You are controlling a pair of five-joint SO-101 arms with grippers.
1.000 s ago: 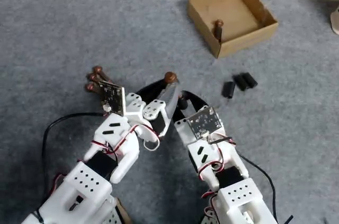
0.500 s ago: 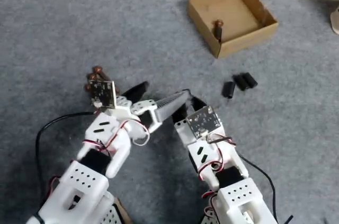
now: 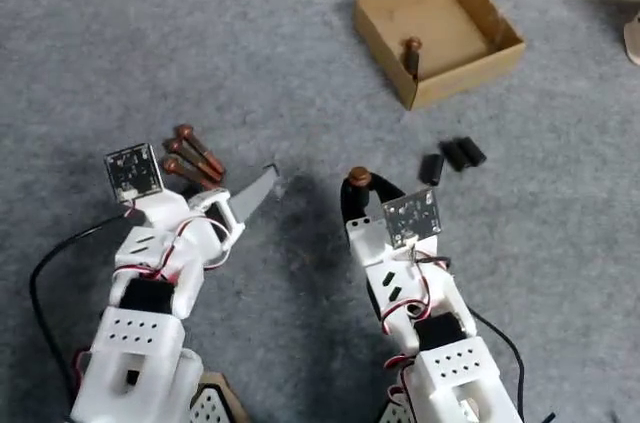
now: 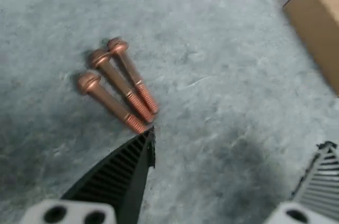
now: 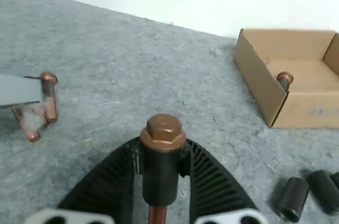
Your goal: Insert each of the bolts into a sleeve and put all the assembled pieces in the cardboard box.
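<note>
My right gripper (image 5: 161, 152) is clamped on a sleeve (image 5: 160, 176) with a bolt (image 5: 163, 131) seated in it, head up, well short of the box (image 5: 259, 89). My left gripper (image 4: 238, 142) hangs spread wide, one fingertip just beside three loose bolts (image 4: 114, 83).

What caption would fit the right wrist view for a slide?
Right gripper holds a sleeve with a bolt seated in it, cardboard box beyond.

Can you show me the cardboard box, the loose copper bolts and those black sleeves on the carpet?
cardboard box (image 3: 468, 73), high view, on its near outer wall.
loose bolts (image 4: 123, 84), left wrist view, on the middle bolt's shaft.
black sleeves (image 3: 455, 154), high view, on the middle sleeve's side.
</note>
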